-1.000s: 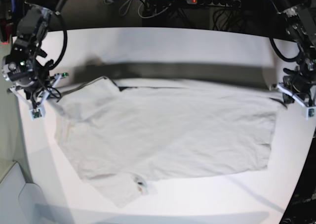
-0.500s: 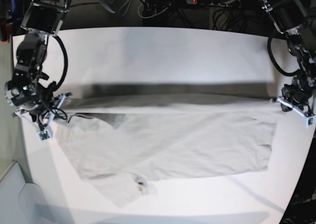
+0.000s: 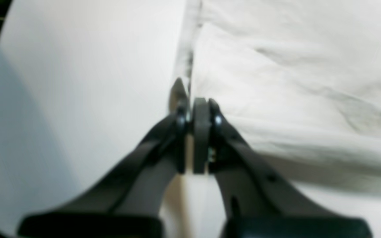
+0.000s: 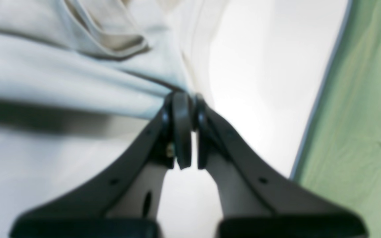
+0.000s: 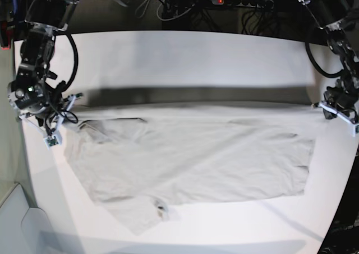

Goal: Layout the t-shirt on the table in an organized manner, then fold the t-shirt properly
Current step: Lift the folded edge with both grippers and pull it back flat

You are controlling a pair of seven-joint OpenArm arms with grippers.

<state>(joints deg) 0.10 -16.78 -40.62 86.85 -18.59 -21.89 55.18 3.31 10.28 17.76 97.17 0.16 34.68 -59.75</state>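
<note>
On the matte white tabletop [image 5: 185, 52], light beige-grey cotton t-shirt [image 5: 190, 158] mostly spread; left tool [image 3: 195, 109] and right tool [image 4: 184, 102] each clamp an edge. Folding not started.

A high base camera looks down on the whole white worktop [image 5: 196, 52], while two blurred wrist cameras peer closely along each claw at opposite ends of the same t-shirt [image 5: 190, 158].
</note>
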